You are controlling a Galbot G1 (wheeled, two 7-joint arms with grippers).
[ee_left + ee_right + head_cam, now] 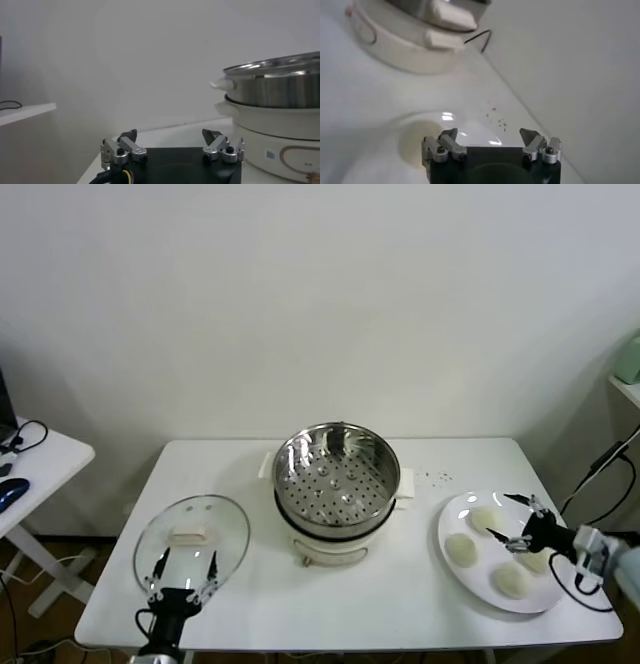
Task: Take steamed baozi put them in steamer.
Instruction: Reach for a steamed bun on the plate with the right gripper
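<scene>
The steamer (336, 474), a shiny steel basket with a holed floor on a cream cooker base, stands mid-table with nothing in it. Several cream-white baozi lie on a white plate (470, 594) at the right: one at the back (484, 518), one at the left (461, 550), one at the front (511, 582). My right gripper (500, 517) hovers open just over the plate, beside the back baozi. In the right wrist view that gripper (490, 137) is open, with a baozi (415, 142) off to one side. My left gripper (183, 576) waits open at the front left.
A round glass lid (195, 529) lies on the table left of the steamer, partly under my left gripper. Dark crumbs (435, 477) speckle the table behind the plate. A side table (45, 459) with cables stands far left.
</scene>
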